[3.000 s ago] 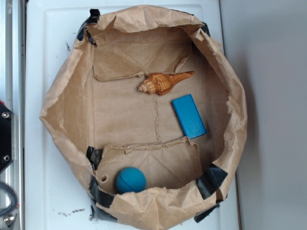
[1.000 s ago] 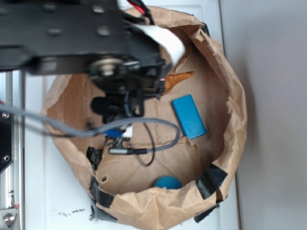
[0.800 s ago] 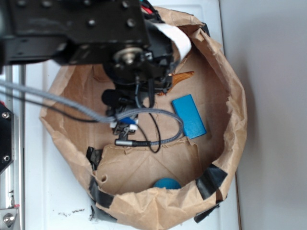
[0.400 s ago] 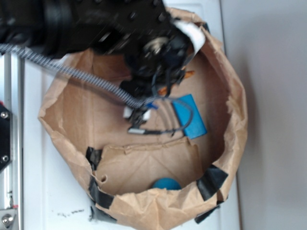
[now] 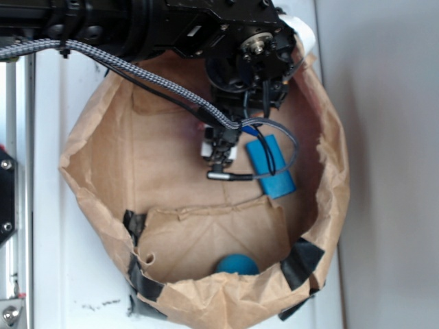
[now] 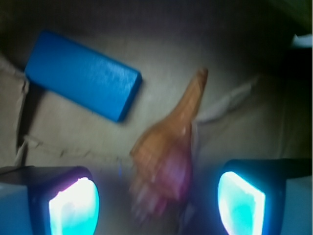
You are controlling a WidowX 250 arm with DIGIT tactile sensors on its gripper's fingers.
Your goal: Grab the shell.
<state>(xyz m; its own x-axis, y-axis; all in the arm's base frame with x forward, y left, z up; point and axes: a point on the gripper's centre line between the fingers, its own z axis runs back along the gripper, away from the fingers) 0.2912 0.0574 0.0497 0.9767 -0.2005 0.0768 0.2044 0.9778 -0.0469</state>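
Shell (image 6: 168,152) on brown paper bag floor (image 6: 230,58), blurred, wide end lying between the two glowing fingers (image 6: 73,205), pointed tail aimed away, hand (image 6: 156,205) released with jaws spread and not touching it, blue block (image 6: 80,73) just beside, teal ball (image 5: 238,264) near bag's opposite wall.

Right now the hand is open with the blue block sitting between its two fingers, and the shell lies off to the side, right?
Not quite. The wrist view shows the shell between the open hand's fingers; the blue block lies off to the side.
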